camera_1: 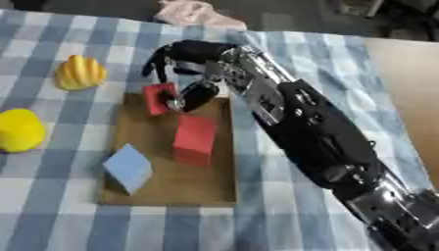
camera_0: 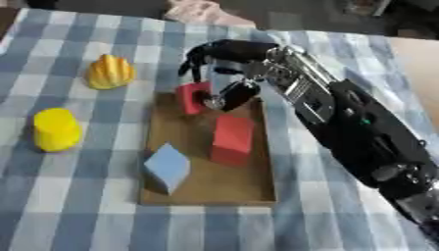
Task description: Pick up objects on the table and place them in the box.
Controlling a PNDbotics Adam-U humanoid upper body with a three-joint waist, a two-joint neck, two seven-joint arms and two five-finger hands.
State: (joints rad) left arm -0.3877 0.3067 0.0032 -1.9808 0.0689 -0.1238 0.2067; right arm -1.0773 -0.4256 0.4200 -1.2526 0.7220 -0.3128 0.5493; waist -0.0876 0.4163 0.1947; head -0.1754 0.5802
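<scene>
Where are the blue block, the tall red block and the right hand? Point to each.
blue block (camera_0: 167,166), left eye view, middle of its upper face.
tall red block (camera_0: 233,139), left eye view, its front face.
right hand (camera_0: 230,51), left eye view, back of the hand.

No text, label, brand, number or sign can be read anywhere in either view: not on the blocks, the box, the checked cloth or the robot's arm.

Blue-white checked cloth (camera_0: 77,206) covers tabletop; dark floor (camera_0: 291,17) beyond, pinkish fabric (camera_0: 202,12), possibly a rag.
</scene>
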